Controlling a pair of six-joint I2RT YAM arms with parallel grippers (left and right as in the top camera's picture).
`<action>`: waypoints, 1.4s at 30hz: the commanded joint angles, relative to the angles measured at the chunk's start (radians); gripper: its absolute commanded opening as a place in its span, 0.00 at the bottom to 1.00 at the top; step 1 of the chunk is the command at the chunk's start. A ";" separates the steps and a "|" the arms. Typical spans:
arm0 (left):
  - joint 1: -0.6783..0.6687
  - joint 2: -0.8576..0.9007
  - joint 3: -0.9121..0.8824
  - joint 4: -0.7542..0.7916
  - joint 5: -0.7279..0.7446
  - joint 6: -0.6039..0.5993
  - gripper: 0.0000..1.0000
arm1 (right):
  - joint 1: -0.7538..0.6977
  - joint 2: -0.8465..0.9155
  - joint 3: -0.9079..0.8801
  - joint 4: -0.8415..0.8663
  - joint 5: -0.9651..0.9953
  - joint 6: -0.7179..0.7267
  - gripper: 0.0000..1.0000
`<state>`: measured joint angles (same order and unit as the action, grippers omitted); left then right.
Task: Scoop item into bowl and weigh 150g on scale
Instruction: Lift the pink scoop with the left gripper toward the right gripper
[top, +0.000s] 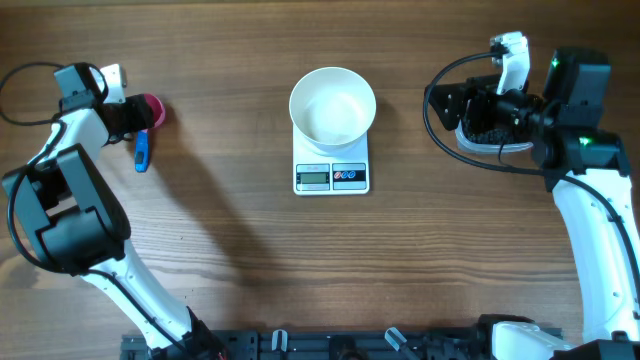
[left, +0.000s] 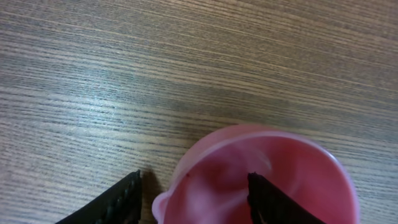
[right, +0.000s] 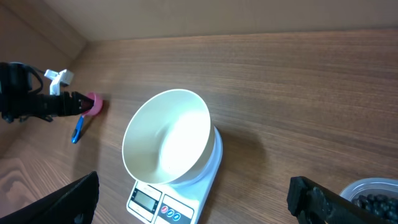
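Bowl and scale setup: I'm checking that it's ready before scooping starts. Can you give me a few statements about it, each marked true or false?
1. The white bowl sits on the scale. True.
2. The bowl holds black beans. False: it is empty. The beans lie in the clear tub near the right gripper.
3. The left gripper straddles the rim of the pink scoop, with one finger inside the cup. True.
4. The right gripper is shut. False: its fingers stand wide apart and hold nothing.
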<state>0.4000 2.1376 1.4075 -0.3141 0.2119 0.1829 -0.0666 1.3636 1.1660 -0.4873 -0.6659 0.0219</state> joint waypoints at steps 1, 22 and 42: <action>-0.006 0.019 0.008 0.011 -0.004 0.019 0.52 | 0.004 0.006 0.019 -0.005 -0.023 0.007 1.00; -0.003 -0.190 0.007 0.013 0.021 -0.592 0.04 | 0.006 0.006 0.019 0.129 -0.044 0.237 0.98; -0.347 -0.298 0.007 0.088 0.351 -1.777 0.04 | 0.425 0.142 0.019 0.585 0.082 0.664 0.86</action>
<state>0.1211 1.8519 1.4075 -0.2562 0.5518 -1.3746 0.3180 1.4517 1.1671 0.0532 -0.6159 0.6250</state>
